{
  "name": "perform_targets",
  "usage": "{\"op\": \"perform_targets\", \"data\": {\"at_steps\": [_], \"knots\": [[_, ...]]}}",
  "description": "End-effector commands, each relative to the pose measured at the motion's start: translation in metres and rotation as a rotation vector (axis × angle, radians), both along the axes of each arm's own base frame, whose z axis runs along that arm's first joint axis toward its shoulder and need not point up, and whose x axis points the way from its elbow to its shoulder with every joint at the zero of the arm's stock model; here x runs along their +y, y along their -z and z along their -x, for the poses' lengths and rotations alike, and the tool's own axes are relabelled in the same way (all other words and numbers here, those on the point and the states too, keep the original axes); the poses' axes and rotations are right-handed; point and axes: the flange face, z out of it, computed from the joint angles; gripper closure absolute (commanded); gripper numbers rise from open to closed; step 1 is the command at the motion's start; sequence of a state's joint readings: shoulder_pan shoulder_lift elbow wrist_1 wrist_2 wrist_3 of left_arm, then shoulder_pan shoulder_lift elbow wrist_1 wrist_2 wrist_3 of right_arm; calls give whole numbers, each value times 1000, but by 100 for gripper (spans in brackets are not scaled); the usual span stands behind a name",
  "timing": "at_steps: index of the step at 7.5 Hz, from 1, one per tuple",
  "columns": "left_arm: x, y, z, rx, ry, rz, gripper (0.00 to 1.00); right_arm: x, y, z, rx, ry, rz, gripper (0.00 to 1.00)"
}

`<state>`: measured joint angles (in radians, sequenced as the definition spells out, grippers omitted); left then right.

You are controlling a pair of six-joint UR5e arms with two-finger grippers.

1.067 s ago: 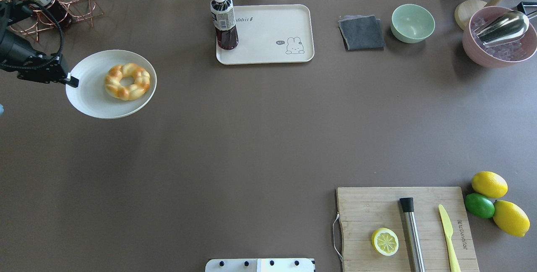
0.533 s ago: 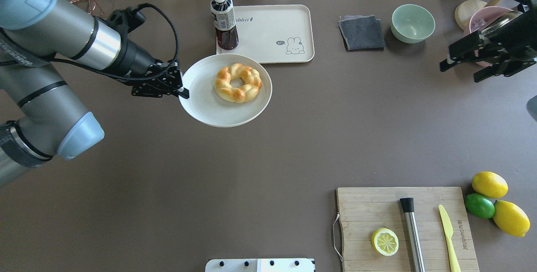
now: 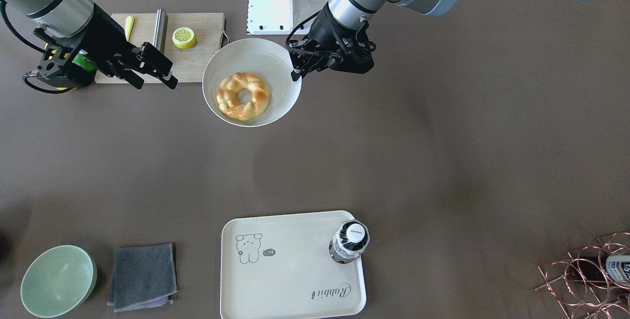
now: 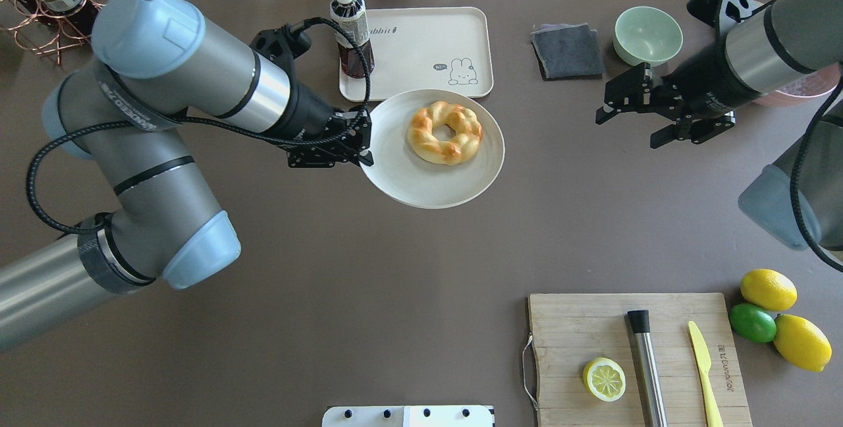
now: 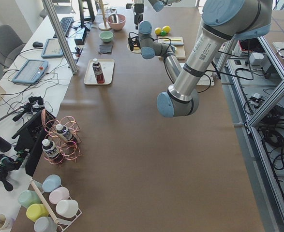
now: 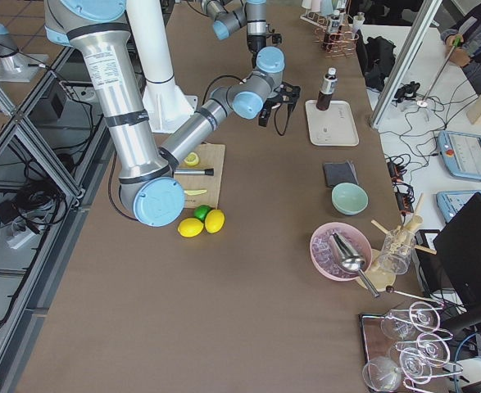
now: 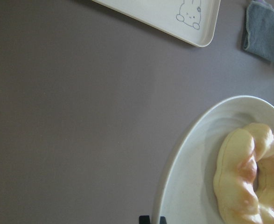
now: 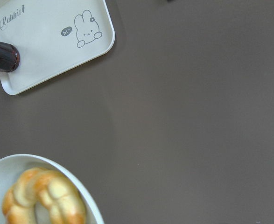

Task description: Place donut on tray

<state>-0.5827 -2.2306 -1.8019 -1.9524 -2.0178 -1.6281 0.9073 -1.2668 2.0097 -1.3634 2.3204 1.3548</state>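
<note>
The donut (image 4: pixel 444 132) lies on a round white plate (image 4: pixel 421 190). My left gripper (image 4: pixel 364 150) is shut on the plate's left rim and holds it above the table, just in front of the tray (image 4: pixel 428 45). In the front-facing view the donut (image 3: pixel 242 96) and plate (image 3: pixel 275 60) hang well short of the tray (image 3: pixel 285 265). My right gripper (image 4: pixel 625 132) is open and empty, to the right of the plate. The left wrist view shows the donut (image 7: pixel 251 177). The right wrist view shows the donut (image 8: pixel 43 196) and the tray (image 8: pixel 52 42).
A dark drink bottle (image 4: pixel 352 31) stands on the tray's left end. A grey cloth (image 4: pixel 568 51) and a green bowl (image 4: pixel 649 35) lie right of the tray. A cutting board (image 4: pixel 579 328) with a lemon half (image 4: pixel 604 379) is at the front right. A copper rack (image 4: pixel 53 25) is at the back left.
My left arm has carried the plate with the donut rightward from the table's left side to in front of the tray. My right arm has come in from the right, gripper open.
</note>
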Motion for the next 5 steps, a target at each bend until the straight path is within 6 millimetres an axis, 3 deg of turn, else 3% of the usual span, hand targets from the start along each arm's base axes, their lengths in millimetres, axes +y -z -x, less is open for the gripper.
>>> {"op": "perform_targets", "data": {"at_steps": [1,3,5], "knots": [[20,17,-22,11,51,-33,100,18,21,23,-28,9,49,25],[22,27,-16,33,55,-45,100,26,25,30,-36,8,85,32],[22,30,-12,41,56,-49,100,29,22,33,-33,16,91,59]]}}
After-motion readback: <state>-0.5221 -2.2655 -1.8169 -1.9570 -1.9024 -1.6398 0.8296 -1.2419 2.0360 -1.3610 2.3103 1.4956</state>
